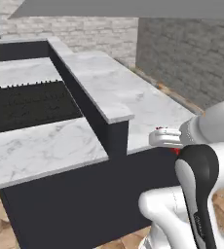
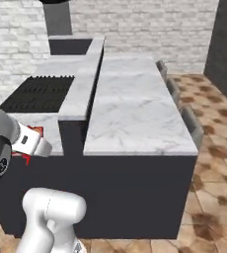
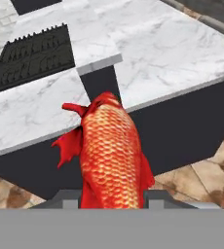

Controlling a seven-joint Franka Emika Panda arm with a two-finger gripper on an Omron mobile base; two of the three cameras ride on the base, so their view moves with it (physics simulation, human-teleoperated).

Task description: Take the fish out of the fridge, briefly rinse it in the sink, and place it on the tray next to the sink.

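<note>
Your two-finger gripper pinches the scaly bright red fish, held above the white marble counter for carrying to the sink.

Small bright red fish with orange-gold scales and red fins, standing on end between two dark finger tips, head pointing to twelve o'clock in the hand view, up in the air by the white marble counter edge

Even, flat rendered light, no clear source. Soft shade under tabletop overhang. No glare. Slight softness throughout; fish close to hand camera, scales crisp.
</note>
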